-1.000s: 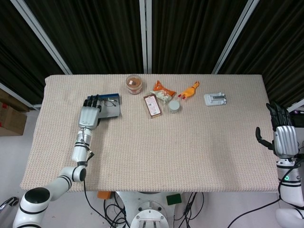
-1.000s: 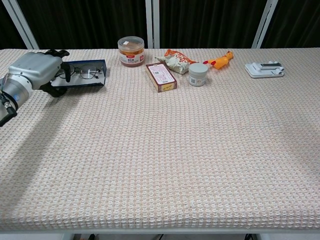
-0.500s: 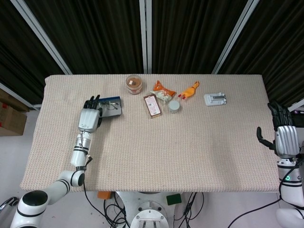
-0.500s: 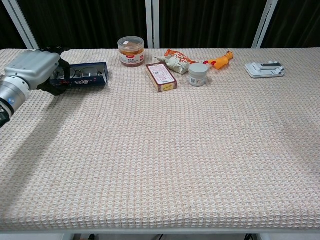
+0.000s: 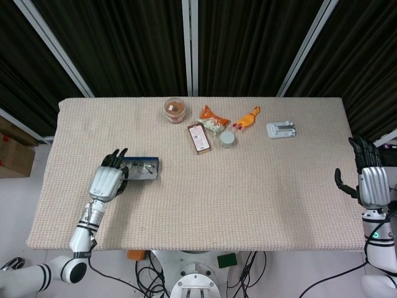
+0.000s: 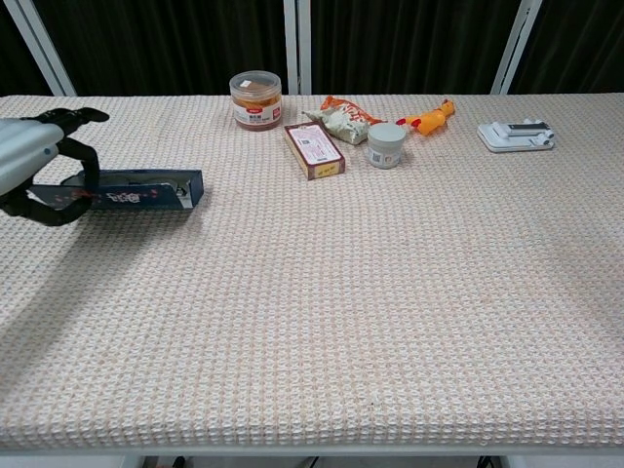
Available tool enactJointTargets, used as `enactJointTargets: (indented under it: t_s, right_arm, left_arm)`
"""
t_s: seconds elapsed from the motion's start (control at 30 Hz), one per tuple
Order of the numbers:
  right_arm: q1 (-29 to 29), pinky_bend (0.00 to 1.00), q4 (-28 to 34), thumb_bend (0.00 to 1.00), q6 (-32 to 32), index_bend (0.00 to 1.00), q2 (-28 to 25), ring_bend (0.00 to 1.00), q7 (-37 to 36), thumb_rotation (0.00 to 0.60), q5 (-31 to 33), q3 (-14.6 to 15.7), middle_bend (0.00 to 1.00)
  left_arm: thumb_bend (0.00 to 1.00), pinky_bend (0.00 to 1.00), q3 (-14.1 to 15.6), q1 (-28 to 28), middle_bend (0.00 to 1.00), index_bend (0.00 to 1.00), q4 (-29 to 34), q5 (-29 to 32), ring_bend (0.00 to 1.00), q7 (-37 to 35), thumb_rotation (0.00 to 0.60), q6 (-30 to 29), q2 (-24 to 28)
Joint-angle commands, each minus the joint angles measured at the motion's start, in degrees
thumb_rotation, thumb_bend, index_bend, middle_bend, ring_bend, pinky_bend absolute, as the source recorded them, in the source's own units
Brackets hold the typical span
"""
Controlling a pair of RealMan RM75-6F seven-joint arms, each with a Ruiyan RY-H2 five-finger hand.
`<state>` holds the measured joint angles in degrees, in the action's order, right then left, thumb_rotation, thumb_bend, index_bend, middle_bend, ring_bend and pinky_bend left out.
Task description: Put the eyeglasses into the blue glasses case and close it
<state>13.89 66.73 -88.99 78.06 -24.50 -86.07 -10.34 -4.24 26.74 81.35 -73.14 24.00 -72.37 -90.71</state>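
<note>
the blue glasses case (image 5: 141,169) (image 6: 132,190) lies open on the table (image 5: 248,192) (image 6: 390,292) near its left edge, about midway between front and back. the eyeglasses (image 5: 143,166) sit inside it; in the head view the thin frame shows against the lining, while in the chest view only a bit of them peeks over the case wall. the left hand (image 5: 108,180) (image 6: 34,171) grips the left end of the case, fingers curled over its far side and thumb at its near side.

close together, along the back edge near the middle, stand a round jar (image 5: 175,110) (image 6: 255,99) with an orange-brown lid, a brown flat box (image 5: 199,137) (image 6: 313,150), an orange snack bag (image 5: 213,119) (image 6: 339,117), a small grey-lidded tub (image 5: 228,138) (image 6: 386,144) and an orange rubber chicken toy (image 5: 248,117) (image 6: 429,118). the tub is just beside the bag. a grey-white flat device (image 5: 281,130) (image 6: 516,136) lies toward the back right corner.

the right hand (image 5: 368,177) hangs off the right edge of the table, fingers spread and holding nothing; it shows only in the head view.
</note>
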Motion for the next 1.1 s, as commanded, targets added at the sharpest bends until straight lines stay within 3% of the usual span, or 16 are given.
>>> enactJointTargets:
  t_s: [0.03,0.33,0.6,0.87,0.97,1.0,1.03,1.1]
  right_arm:
    - [0.2,0.0,-0.1,0.52,0.1,0.0,0.3,0.0,0.1,0.6,-0.2,0.1,0.0]
    - [0.1,0.0,-0.5,0.52,0.6,0.0,0.2,0.0,0.1,0.6,0.3,0.1,0.0]
    - [0.1,0.0,-2.5,0.52,1.9,0.0,1.1,0.0,-1.0,0.6,1.1,0.2,0.0]
    - [0.6,0.0,-3.7,0.52,2.4,0.0,2.0,0.0,-1.2,0.6,1.0,0.2,0.0]
    - [0.6,0.0,-3.9,0.52,2.4,0.0,2.0,0.0,-1.3,0.6,1.0,0.2,0.0]
    - [0.6,0.0,-3.9,0.52,2.4,0.0,2.0,0.0,-1.3,0.6,1.0,0.2,0.0]
    - [0.6,0.0,-4.0,0.52,2.5,0.0,2.0,0.0,-1.4,0.6,1.1,0.2,0.0]
    - [0.5,0.0,-4.1,0.52,2.4,0.0,2.1,0.0,-1.5,0.6,1.1,0.2,0.0]
  left_arm:
    - [0.54,0.15,0.9,-1.9,0.0,0.7,9.3,1.2,0.0,6.6,0.6,-0.3,6.9]
    - [0.54,0.15,-5.4,3.2,0.0,0.69,-2.1,7.5,0.0,7.7,0.6,5.2,0.4]
    - [0.53,0.15,-7.4,6.4,0.0,0.68,-9.1,10.2,0.0,7.8,0.6,9.0,-3.0]
    - [0.53,0.15,-8.4,8.5,0.0,0.66,-11.8,11.1,0.0,9.5,0.6,9.3,-4.5]
    - [0.51,0.15,-8.6,9.0,0.0,0.52,-12.9,11.4,0.0,10.3,0.6,9.3,-5.0]
    - [0.5,0.15,-8.5,9.2,0.0,0.42,-13.5,12.0,0.0,10.9,0.6,9.7,-5.2]
    - [0.48,0.15,-8.5,9.4,0.0,0.24,-13.8,12.5,0.0,11.2,0.6,10.3,-5.4]
    - [0.46,0.15,-8.9,9.8,0.0,0.04,-14.6,13.9,0.0,11.6,0.6,11.1,-6.1]
